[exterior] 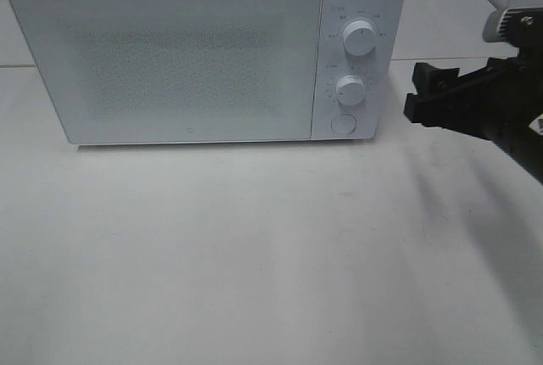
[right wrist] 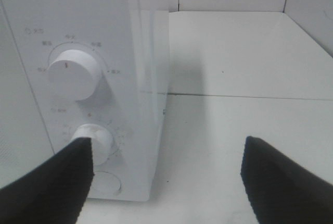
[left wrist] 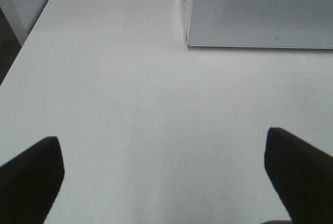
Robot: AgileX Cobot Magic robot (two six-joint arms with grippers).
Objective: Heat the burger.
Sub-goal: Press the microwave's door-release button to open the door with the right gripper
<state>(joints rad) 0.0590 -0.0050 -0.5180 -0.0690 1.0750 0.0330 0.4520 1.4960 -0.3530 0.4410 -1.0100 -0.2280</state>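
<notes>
The burger is out of view in every frame. A white microwave (exterior: 187,51) stands at the back of the table with its door shut. My right gripper (exterior: 416,92) hovers just right of the control panel, open and empty. In the right wrist view its jaws (right wrist: 166,151) stand wide, one finger overlapping the lower knob (right wrist: 96,140) and the other over bare table. My left gripper (left wrist: 161,146) is open over bare table, with nothing between its fingers. The microwave's front corner (left wrist: 260,10) lies ahead of it. The left arm is outside the high view.
The panel carries an upper knob (exterior: 360,40), a lower knob (exterior: 349,89) and a round button (exterior: 343,123). The white table (exterior: 254,255) stretches in front of the microwave. Its side edge (left wrist: 21,52) drops off by the left arm.
</notes>
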